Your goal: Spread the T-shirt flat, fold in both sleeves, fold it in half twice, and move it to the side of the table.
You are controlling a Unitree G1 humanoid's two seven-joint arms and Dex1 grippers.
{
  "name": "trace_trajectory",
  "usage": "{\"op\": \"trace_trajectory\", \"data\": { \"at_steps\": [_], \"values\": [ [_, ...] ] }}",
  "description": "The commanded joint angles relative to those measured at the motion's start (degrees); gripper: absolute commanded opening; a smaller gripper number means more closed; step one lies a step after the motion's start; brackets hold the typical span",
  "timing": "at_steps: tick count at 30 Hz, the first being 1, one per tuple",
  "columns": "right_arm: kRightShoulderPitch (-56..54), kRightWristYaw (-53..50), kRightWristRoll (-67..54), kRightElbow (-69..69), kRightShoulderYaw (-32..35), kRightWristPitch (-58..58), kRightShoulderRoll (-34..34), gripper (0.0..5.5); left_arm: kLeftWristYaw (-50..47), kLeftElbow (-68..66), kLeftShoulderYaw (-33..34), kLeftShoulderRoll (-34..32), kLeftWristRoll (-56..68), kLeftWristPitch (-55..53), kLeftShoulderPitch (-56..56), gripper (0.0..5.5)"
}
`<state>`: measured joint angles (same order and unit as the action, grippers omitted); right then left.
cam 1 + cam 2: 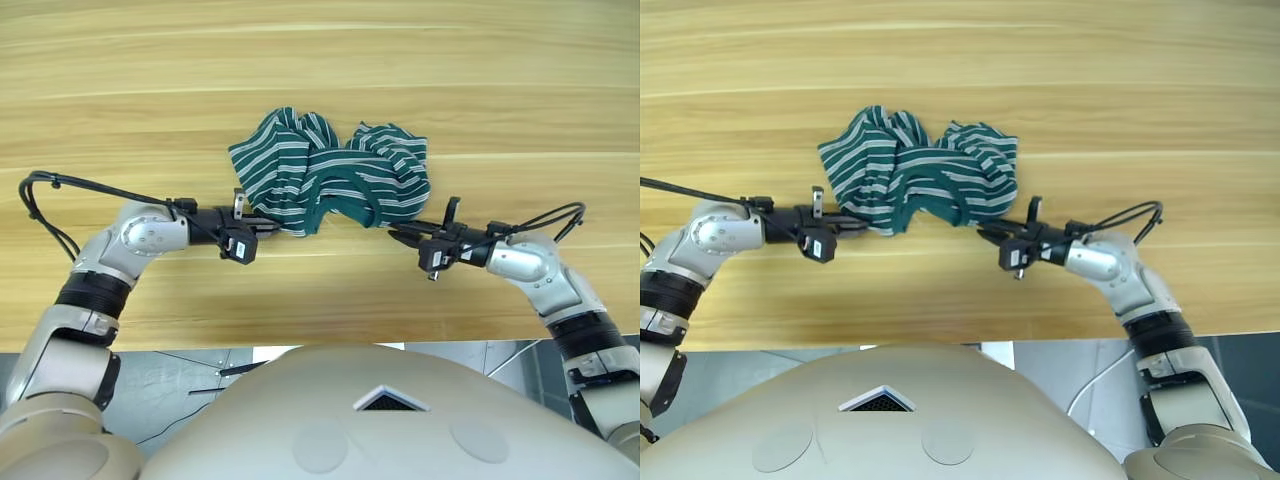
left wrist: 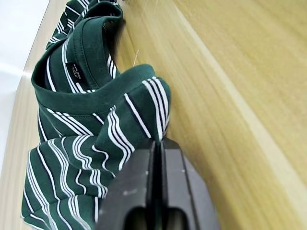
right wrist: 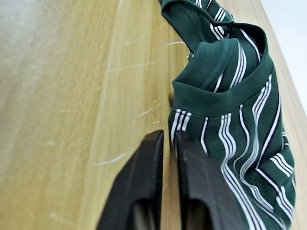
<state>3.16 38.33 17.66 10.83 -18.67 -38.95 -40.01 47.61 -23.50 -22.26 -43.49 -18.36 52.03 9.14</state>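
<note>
First, eye views, T-shirt (image 1: pixel 330 170): lay bunched in a striped heap mid-table (image 1: pixel 300 60), not yet spread, sleeves lost in the folds.
Eye views, left gripper (image 1: pixel 265 224): sat low at the heap's near-left edge, touching cloth.
Eye views, right gripper (image 1: pixel 397 232): sat low at the near-right edge, just beside the dark collar (image 1: pixel 345 205).
Left wrist view, grip: clenched on a striped fold of hem, fingers pressed together with cloth caught at the tips.
Right wrist view, grip: not yet closed on a thin edge of cloth at the very tips, with a sliver of gap behind. Looked like no hold yet.
Step in hand: judged to be the spreading flat.
Doing it well: best drawn apart evenly, outward and a little upward, to unroll the heap without dragging it. Slower on the right to let the grip close first. Laid down only once taut between both grips.
</note>
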Motion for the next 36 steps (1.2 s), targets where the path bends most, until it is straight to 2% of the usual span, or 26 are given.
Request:
{"op": "trace_trajectory", "data": {
  "at_steps": [1, 9, 17, 23, 36],
  "values": [
    [0.4, 0.3, 1.8, 1.2, -0.6, 1.5, -1.2, 0.02, 0.1, -1.8, -1.9, -0.6, -2.5, -1.1, -0.5, 0.0],
    [1.1, 2.2, -2.2, -0.1, 0.2, 2.8, -2.4, 0.02, -1.0, -1.7, -2.4, -0.5, -2.2, -1.1, -0.3, 0.0],
    [4.3, 5.0, -10.1, -5.8, 2.4, 1.8, -5.7, 1.2, -1.6, -1.7, -2.8, -0.1, -2.2, -1.2, -0.1, 0.0],
    [4.4, 2.6, -6.0, -5.7, 3.6, 2.2, -5.7, 2.18, -2.2, -2.0, -3.1, 0.2, -2.3, -1.1, 0.2, 0.0],
    [-5.3, -5.2, 5.5, 10.1, -2.0, 2.1, 0.7, 2.23, -2.8, -2.8, -4.0, 1.1, -2.2, -1.0, -0.1, 0.0]
  ]
}}
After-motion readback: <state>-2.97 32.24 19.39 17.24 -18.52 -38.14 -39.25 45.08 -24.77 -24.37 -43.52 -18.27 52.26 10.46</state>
